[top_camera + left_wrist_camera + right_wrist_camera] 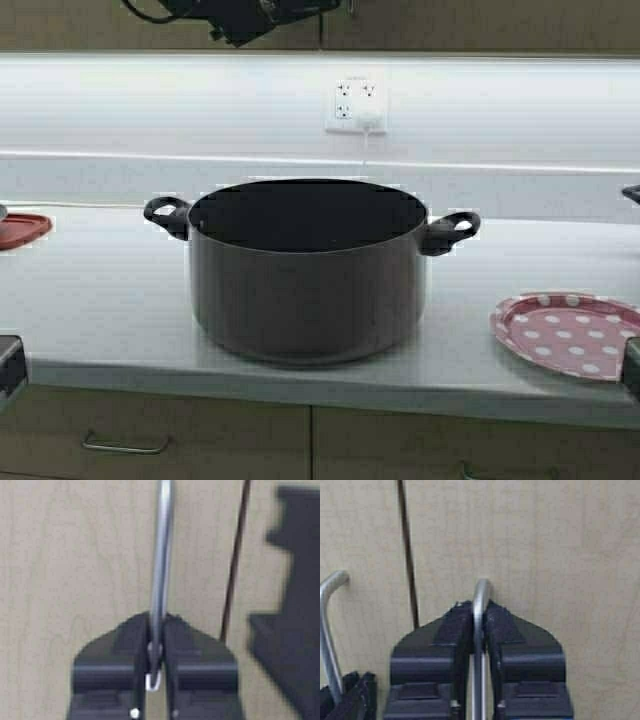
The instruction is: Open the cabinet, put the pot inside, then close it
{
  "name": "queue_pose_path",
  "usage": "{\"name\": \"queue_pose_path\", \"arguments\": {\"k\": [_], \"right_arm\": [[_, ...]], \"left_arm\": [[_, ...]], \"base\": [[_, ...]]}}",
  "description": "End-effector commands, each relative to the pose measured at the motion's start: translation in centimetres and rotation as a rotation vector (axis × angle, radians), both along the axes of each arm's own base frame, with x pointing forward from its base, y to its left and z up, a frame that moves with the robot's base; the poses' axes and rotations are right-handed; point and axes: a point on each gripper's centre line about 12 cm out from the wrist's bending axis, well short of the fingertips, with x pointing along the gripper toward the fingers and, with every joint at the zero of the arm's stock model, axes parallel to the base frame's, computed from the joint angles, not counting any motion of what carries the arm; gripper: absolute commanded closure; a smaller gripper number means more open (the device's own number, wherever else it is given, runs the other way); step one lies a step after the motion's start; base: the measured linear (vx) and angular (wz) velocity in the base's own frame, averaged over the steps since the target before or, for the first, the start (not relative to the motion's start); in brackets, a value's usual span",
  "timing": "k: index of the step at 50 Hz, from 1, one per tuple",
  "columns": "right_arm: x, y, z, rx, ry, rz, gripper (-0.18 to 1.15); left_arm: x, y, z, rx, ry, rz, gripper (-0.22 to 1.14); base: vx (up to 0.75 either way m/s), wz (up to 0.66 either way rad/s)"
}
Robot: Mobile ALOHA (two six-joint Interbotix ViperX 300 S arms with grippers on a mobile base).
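Sitting centre frame on the smooth pale countertop (100, 300), the pot (305, 290) is seen as a wide, round grey-brown metal vessel with a dark interior and black loop handles. A pink polka-dot plate (565, 335) lies at lower right. Against the beige wood-grain cabinet (75, 555), the left gripper (156, 650) is closing on a curved metal handle (162, 555); the right gripper (479, 630) is likewise closing on the other handle (479, 600).
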Motion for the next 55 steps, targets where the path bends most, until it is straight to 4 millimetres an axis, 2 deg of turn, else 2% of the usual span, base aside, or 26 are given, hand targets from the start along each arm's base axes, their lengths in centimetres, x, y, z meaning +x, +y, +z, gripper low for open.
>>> {"name": "queue_pose_path", "arguments": {"k": [1,4,9,13,25,37,46,55], "right_arm": [[-0.1,-0.8,0.8,0.006,-0.011,-0.014,0.94],[-0.4,-1.0,0.6,-0.001,-0.005,-0.015,0.85],[-1.4,-1.3,0.9,-0.003,-0.002,-0.004,0.90],[-2.7,-1.7,1.6,-0.003,-0.003,0.008,0.90],[-7.3,-4.0,3.7,0.004,0.050,0.129,0.90],[-11.2,-5.8,4.1,-0.017,0.151,0.317,0.90],[-13.1,-8.5,3.6,-0.065,0.190,0.364,0.90],[-14.2,-11.8,3.2,-0.075,0.238,0.370,0.90]], "left_arm": [[0.4,0.3,2.4,-0.046,-0.030,-0.001,0.83],[0.2,0.4,2.6,-0.044,-0.026,-0.004,0.82],[-0.6,0.8,2.9,-0.033,-0.018,-0.011,0.89],[-1.6,1.3,2.9,-0.021,0.005,-0.019,0.89],[-6.7,3.8,4.4,0.019,0.093,-0.078,0.88],[-10.7,6.7,5.9,0.124,0.161,-0.143,0.88],[-13.1,8.5,6.6,0.186,0.208,-0.184,0.88],[-14.6,11.2,7.8,0.193,0.216,-0.156,0.88]], "base": [[0.00,0.00],[0.00,0.01],[0.00,0.01],[0.00,0.00],[0.01,-0.01],[0.00,-0.01],[-0.06,-0.01],[-0.10,0.01]]}}
